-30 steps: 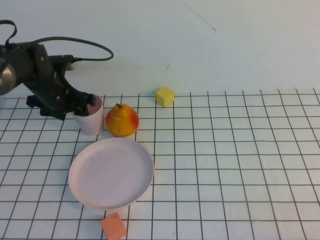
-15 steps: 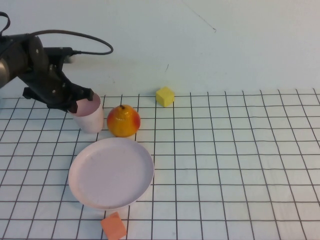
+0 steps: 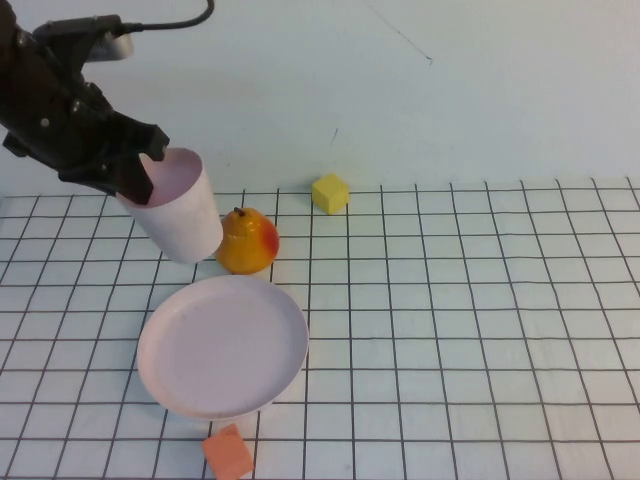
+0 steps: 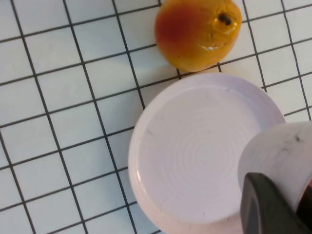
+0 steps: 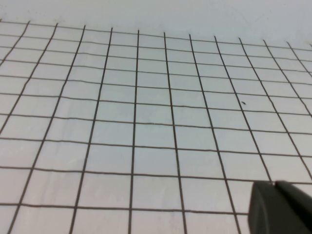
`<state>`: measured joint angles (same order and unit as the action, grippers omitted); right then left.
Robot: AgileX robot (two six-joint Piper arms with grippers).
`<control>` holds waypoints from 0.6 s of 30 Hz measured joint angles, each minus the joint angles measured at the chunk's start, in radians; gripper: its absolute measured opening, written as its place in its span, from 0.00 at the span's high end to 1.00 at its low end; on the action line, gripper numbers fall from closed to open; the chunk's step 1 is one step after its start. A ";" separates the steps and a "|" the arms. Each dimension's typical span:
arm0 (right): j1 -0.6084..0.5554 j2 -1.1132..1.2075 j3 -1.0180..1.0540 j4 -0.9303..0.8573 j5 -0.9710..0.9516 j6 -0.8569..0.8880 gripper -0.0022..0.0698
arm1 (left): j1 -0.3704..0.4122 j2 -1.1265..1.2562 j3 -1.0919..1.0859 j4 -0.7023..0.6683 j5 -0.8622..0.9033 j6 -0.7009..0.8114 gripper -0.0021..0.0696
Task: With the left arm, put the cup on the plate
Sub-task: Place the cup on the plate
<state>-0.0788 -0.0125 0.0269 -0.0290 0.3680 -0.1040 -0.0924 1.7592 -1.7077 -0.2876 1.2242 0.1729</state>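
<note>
My left gripper (image 3: 140, 172) is shut on the rim of the pale pink cup (image 3: 182, 212) and holds it tilted in the air, left of the pear and behind the plate. The large pale pink plate (image 3: 222, 345) lies on the grid cloth at front left. In the left wrist view the cup (image 4: 275, 153) sits between the dark fingers (image 4: 265, 204) over the plate's edge (image 4: 146, 161). My right gripper (image 5: 274, 187) shows only in its wrist view, over bare cloth, fingertips together.
An orange-yellow pear (image 3: 246, 241) stands just right of the cup and behind the plate; it also shows in the left wrist view (image 4: 197, 29). A yellow cube (image 3: 330, 192) sits at the back. An orange cube (image 3: 228, 453) lies at the plate's front edge.
My left gripper has lifted the cup off the cloth; the cup has risen and now tilts. The pear, plate and cubes have not moved.
</note>
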 joint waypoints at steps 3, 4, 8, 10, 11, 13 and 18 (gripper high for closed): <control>0.000 0.000 0.000 0.000 0.000 0.000 0.97 | -0.022 -0.006 0.054 0.018 0.000 0.004 0.95; 0.000 0.000 0.000 0.000 0.000 0.000 0.97 | -0.033 -0.006 0.088 0.024 0.000 0.007 0.95; 0.000 0.000 0.000 0.000 0.000 0.000 0.97 | -0.085 -0.004 0.228 0.032 -0.043 0.011 0.95; 0.000 0.000 0.000 0.000 0.000 0.000 0.97 | -0.117 -0.002 0.295 0.033 -0.118 0.012 0.95; 0.000 0.000 0.000 0.000 0.000 0.000 0.97 | -0.130 -0.002 0.317 0.037 -0.148 0.012 0.95; 0.000 0.000 0.000 0.000 0.000 0.000 0.97 | -0.161 -0.002 0.357 0.059 -0.213 0.013 0.95; 0.000 0.000 0.000 0.000 0.000 0.000 0.97 | -0.195 0.002 0.380 0.151 -0.318 -0.064 0.95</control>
<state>-0.0788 -0.0125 0.0269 -0.0290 0.3680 -0.1040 -0.2877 1.7615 -1.3275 -0.1370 0.9067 0.1087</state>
